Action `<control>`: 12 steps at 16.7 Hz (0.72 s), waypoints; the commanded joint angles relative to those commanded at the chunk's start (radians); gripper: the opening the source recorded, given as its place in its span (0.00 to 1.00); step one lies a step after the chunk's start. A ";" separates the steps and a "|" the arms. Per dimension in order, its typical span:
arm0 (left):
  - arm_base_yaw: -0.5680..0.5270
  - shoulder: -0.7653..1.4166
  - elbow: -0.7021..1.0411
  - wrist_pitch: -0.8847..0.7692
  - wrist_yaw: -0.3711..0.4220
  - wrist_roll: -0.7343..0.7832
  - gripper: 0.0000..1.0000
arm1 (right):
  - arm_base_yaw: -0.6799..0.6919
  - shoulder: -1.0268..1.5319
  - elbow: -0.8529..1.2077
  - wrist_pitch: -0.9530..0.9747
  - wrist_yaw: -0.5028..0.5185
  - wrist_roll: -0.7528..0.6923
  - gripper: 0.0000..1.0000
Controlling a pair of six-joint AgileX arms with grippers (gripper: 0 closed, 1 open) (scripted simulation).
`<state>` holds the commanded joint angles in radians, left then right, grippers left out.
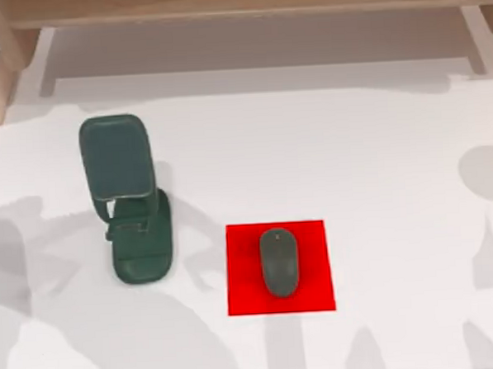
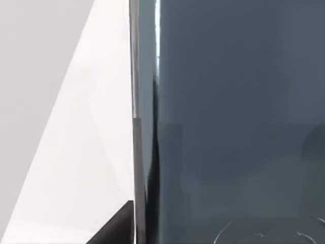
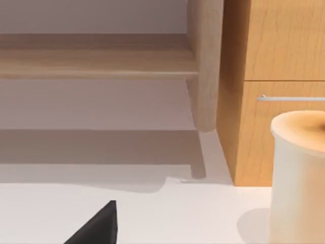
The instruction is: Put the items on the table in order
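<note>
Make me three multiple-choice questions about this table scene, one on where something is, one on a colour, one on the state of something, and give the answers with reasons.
1. Where does the mouse lie?
A. On the red square
B. On the bare table beside the stand
C. On the wooden shelf

2. What colour is the stand?
A. White
B. Dark green
C. Orange

3. How is the phone placed?
A. Flat on the tabletop
B. Under the mouse
C. Held in the left gripper

Answers:
1. A: in the top view red shows on every side of the mouse.
2. B: its base and upright are dark green against the white table.
3. C: the phone is held in the left gripper, and the stand's upper part is empty.
</note>
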<state>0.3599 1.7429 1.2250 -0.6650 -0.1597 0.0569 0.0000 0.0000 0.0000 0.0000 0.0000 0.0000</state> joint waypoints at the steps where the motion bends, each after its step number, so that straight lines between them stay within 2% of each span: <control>1: -0.057 -0.051 -0.017 0.050 -0.043 -0.046 0.00 | 0.000 0.000 0.000 0.000 0.000 0.000 1.00; 6: -0.347 -0.281 -0.118 0.254 -0.241 -0.243 0.00 | 0.000 0.000 0.000 0.000 0.000 0.000 1.00; 12: -0.685 -0.483 -0.236 0.379 -0.437 -0.389 0.00 | 0.000 0.000 0.000 0.000 0.000 0.000 1.00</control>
<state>-0.3252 1.2598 0.9890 -0.2861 -0.5966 -0.3325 0.0000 0.0000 0.0000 0.0000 0.0000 0.0000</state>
